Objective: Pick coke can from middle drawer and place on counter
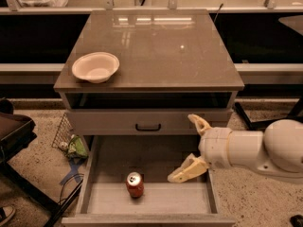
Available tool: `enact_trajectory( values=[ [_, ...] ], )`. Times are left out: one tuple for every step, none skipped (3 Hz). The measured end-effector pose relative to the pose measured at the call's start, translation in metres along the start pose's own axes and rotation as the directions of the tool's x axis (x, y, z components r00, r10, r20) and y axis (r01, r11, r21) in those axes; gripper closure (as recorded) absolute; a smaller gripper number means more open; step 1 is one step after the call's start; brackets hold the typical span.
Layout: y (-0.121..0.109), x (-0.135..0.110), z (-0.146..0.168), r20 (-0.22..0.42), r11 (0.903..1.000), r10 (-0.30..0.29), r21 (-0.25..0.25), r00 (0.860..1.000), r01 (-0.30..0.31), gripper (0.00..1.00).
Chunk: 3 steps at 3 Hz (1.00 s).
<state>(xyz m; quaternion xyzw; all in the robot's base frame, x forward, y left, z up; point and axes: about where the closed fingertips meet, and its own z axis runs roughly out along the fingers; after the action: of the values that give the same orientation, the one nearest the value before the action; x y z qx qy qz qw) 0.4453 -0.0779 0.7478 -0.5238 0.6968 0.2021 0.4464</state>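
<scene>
The coke can (135, 184) stood upright in the open middle drawer (161, 201), toward its 6 o'clock edge. The gripper (192, 148) hung at the can's 2 o'clock, fingers spread wide and holding nothing, clear of the can. A white bowl (96, 66) sat at the counter's (161, 46) 9 o'clock.

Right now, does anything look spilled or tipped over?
Nothing spilled. The coke can stands upright in the middle drawer; the open gripper hangs to its right. Some clutter lies on the floor beside the drawer.
</scene>
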Motion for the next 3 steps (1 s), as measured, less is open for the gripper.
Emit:
enact_trajectory(
  values=[
    [0.004, 0.023, 0.039, 0.068, 0.9995, 0.025, -0.022, 0.997, -0.023, 0.00],
    [0.006, 0.036, 0.098, 0.157, 0.9986, -0.004, -0.051, 0.988, 0.013, 0.00],
    [0.024, 0.079, 0.166, 0.260, 0.9901, 0.017, -0.139, 0.966, 0.020, 0.00]
  ],
)
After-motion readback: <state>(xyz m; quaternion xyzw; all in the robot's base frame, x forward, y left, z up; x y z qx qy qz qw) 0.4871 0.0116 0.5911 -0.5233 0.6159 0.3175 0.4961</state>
